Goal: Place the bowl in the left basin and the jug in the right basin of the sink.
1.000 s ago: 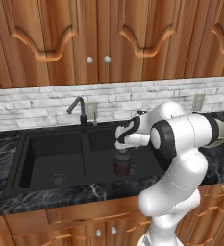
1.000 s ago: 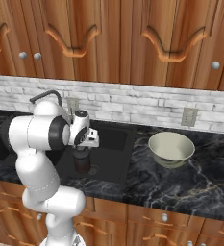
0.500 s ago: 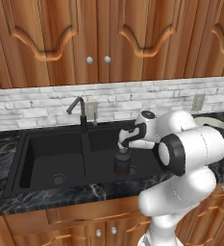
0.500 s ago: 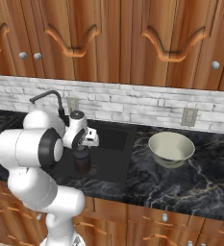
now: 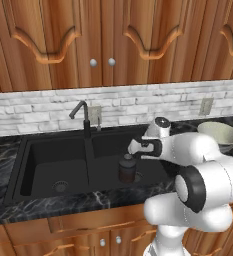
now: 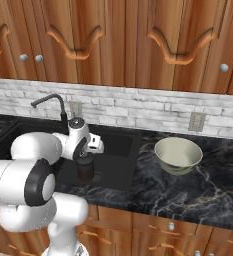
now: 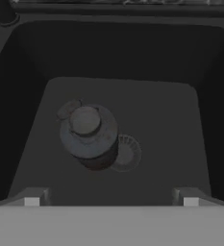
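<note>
Jug down in the sink, hand wide above it.
The gripper (image 5: 131, 148) hangs spread and empty over the jug (image 5: 127, 168), upright by the drain in the right basin (image 5: 148, 172); farther right, the bowl (image 6: 178, 155) sits on the counter (image 6: 198, 185).

No writing, label, brand or number can be read anywhere in these pictures. The cabinets, the wall and the counter carry no legible signs.

Jugs I see: one jug (image 5: 127, 168)
Bowls: one bowl (image 6: 178, 155)
Basins before me: two
Faucets: one faucet (image 5: 82, 117)
Wall outlets: two
</note>
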You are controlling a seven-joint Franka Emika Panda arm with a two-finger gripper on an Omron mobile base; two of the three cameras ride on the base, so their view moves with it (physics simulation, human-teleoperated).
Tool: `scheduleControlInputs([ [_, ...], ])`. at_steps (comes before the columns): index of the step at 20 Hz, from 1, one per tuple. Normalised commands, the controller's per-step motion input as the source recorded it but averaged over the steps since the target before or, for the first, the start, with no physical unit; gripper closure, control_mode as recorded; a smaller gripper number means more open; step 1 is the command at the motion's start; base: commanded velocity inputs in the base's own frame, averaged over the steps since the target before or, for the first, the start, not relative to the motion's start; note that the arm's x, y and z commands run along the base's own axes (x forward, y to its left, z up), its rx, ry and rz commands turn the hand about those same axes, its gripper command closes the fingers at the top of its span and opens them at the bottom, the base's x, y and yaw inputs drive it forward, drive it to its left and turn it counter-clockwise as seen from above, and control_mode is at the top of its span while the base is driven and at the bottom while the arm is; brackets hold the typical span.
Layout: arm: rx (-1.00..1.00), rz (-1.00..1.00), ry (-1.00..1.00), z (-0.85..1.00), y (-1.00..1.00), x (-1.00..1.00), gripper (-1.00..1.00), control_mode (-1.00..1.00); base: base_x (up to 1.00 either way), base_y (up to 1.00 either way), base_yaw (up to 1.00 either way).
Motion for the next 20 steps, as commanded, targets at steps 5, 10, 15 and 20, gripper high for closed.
scheduleControlInputs([
  [5, -0.05, -0.13, 0.0, 0.42, -0.12, -0.25, -1.0, -1.0, 0.0, 0.0, 0.0],
  [10, -0.06, -0.06, 0.0, 0.4, -0.13, -0.3, -1.0, -1.0, 0.0, 0.0, 0.0],
  [15, -0.09, 0.0, 0.0, 0.33, -0.18, -0.36, -1.0, -1.0, 0.0, 0.0, 0.0],
  [20, -0.12, 0.0, 0.0, 0.22, -0.2, -0.41, -1.0, -1.0, 0.0, 0.0, 0.0],
])
